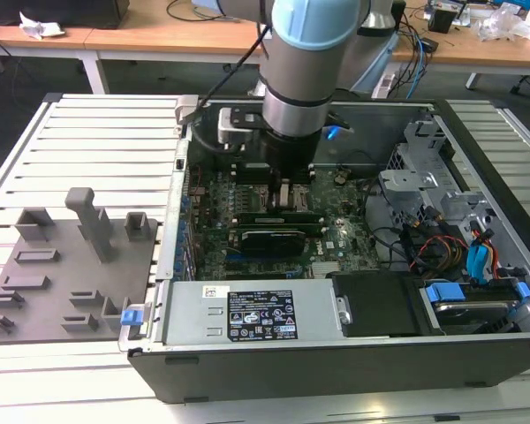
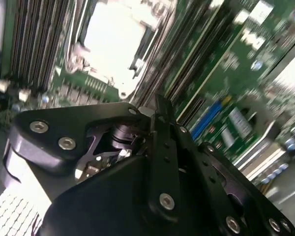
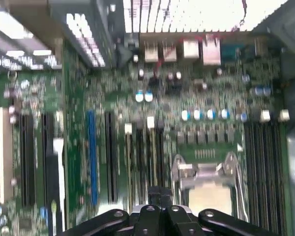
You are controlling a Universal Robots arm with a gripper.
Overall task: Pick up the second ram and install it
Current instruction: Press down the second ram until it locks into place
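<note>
My gripper [image 1: 280, 196] hangs low inside the open computer case, over the middle of the green motherboard [image 1: 344, 231]. Both wrist views show its fingertips [image 3: 159, 192] pressed together, shut, with nothing seen between them [image 2: 160, 105]. Just on the near side of the gripper, two long thin strips stand on edge in the board's slots, one green with dark chips [image 1: 274, 216] and a darker one [image 1: 269, 240]. I cannot tell which of them is the second ram. The processor in its socket [image 3: 206, 184] lies beside the fingertips.
A grey slotted plastic tray [image 1: 62, 265] sits on the ribbed table at the exterior view's left. The case walls [image 1: 172, 256] ring the board. Cables and drive cages [image 1: 450, 238] crowd the exterior view's right, with a power supply [image 1: 247, 314] along the near side.
</note>
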